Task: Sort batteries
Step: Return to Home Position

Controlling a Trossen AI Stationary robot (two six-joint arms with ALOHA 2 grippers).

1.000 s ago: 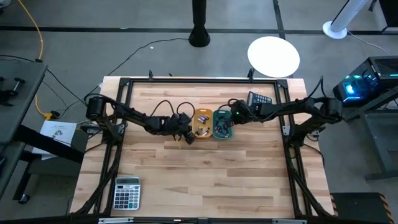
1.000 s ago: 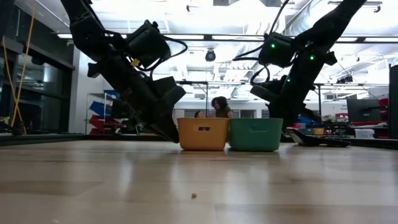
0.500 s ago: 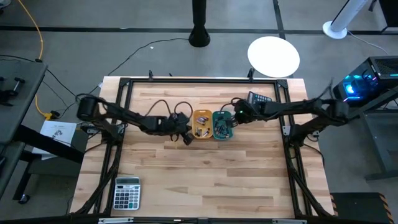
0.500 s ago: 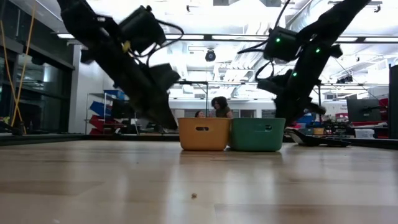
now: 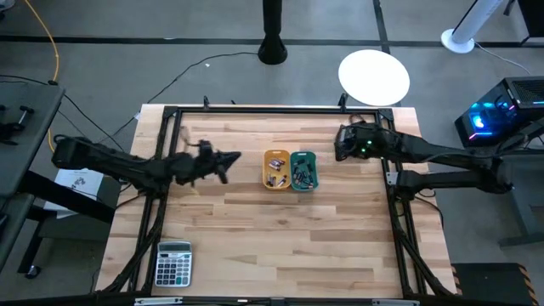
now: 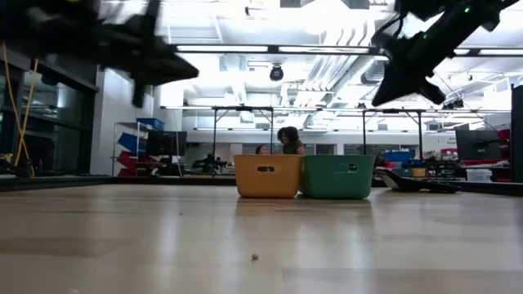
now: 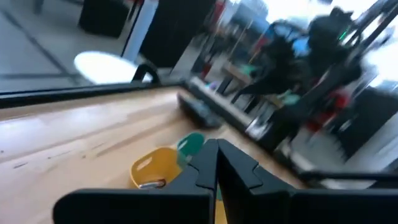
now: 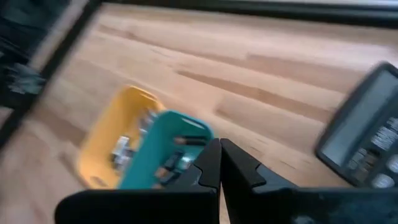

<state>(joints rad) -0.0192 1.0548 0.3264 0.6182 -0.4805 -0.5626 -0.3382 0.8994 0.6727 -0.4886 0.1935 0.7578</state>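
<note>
The batteries lie in two small trays in the middle of the surface. Some are in the yellow tray and some are in the teal tray. The two trays stand side by side and touch. No battery can be seen loose on the wood, so the sorting looks done.

The left arm is off to the left of the trays, well apart from them. Its jaws are clenched with nothing in them. The right arm is off to the right, near the back edge. Its jaws are clenched too, and empty. The low view shows both arms high above the surface.

The step now seems to be going back to rest. To do it well, each arm should stay high and go straight out to its own side. The jaws should stay clenched so they cannot catch a tray rim. The right arm should watch out for the black calculator close below it. A bump there, or on a tray, could spill the sorted batteries.
</note>
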